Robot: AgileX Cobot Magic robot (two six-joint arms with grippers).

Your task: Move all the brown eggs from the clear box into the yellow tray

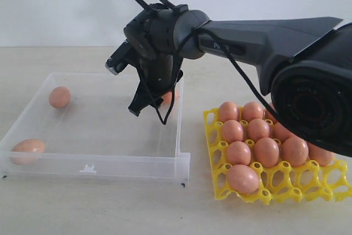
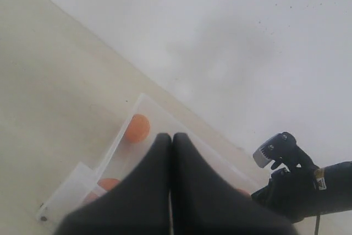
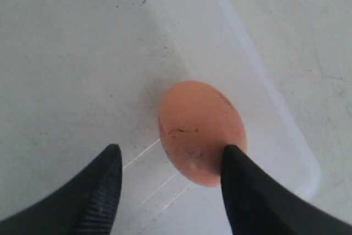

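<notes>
Three brown eggs (image 1: 59, 97) lie in the clear box (image 1: 137, 160) on the left. The far-left one lies slanted. The one in the near-left corner rests on its side, long axis running left to right. The third sits near the far-right corner, mostly hidden behind the arm in the exterior view.

The right wrist view shows that third egg plainly: it lies flat on the box floor, close to the wall and a rounded corner, with its long axis skewed across the gap between the fingers. The right gripper (image 3: 170, 149) is part open above it. One finger (image 3: 242, 191) overlaps the egg's edge, but contact cannot be judged.

On the right, the yellow tray (image 1: 308, 182) holds about ten eggs standing upright in its cups, the far ones partly hidden by the arm.

Only the left wrist view shows the left gripper (image 2: 171, 136), its fingers pressed together on nothing, raised over the table.
</notes>
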